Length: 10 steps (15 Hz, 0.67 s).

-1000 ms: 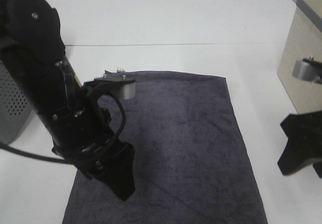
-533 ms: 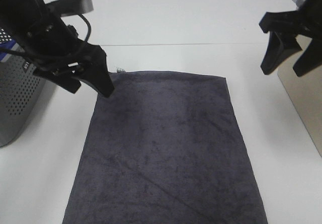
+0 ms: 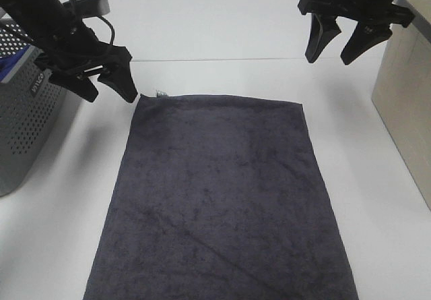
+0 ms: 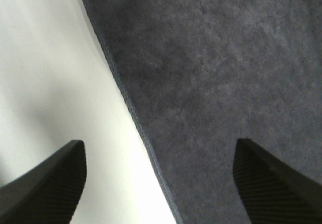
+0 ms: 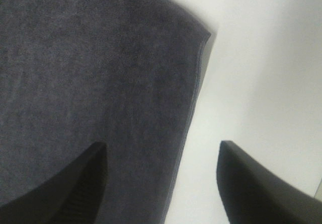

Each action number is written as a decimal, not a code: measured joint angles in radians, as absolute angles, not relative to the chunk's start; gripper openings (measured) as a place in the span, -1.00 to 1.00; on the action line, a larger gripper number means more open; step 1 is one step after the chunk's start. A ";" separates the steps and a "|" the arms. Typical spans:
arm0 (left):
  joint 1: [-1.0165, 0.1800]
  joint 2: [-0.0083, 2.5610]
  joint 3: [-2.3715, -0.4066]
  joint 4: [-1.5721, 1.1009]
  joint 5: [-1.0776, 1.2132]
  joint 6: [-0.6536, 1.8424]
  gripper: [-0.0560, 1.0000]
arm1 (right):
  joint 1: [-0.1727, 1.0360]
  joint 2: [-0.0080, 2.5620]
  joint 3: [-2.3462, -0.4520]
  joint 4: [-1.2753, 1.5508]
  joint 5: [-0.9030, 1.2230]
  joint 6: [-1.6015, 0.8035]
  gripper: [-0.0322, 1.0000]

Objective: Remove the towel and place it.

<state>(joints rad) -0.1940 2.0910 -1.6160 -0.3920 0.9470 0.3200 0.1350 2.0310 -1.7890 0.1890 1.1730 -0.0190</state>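
Towel (image 3: 222, 199): dark charcoal-grey terry cloth, spread flat on the white desk (image 3: 222, 23); its long axis runs from the far middle of the desk toward the near edge, where it passes out of the exterior high view; a faint diagonal crease crosses its nearer half.

Left hand (image 3: 108, 87): above the desk just beside the towel's far left corner; jaws apart, nothing between them; no contact with the cloth visible. In the left wrist view the two fingertips (image 4: 48, 183) straddle the towel's hemmed edge, one over bare desk, the other over cloth.

Right hand (image 3: 337, 47): well above the desk, beyond and to the right of the towel's far right corner; jaws spread, holding nothing. In the right wrist view its fingertips (image 5: 65, 183) frame that corner, one over cloth, one over desk.

Perforated grey basket (image 3: 27, 125): at the desk's left edge, apart from the towel; something blue shows at its rim. Beige box (image 3: 404, 104): at the right edge.
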 joint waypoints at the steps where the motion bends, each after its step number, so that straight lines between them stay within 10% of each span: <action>1: -0.194 2.133 -1.661 -0.392 0.947 0.314 0.53 | 0.135 2.074 -1.827 0.185 1.174 -0.029 0.27; 10: -0.194 2.399 -1.964 -0.364 0.946 0.268 0.53 | -0.004 2.338 -1.987 0.387 1.193 -0.152 0.27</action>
<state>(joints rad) -0.1940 2.3990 -1.9640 -0.3640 0.9460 0.2680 -0.0040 2.3380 -1.9870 0.3870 1.1930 -0.1520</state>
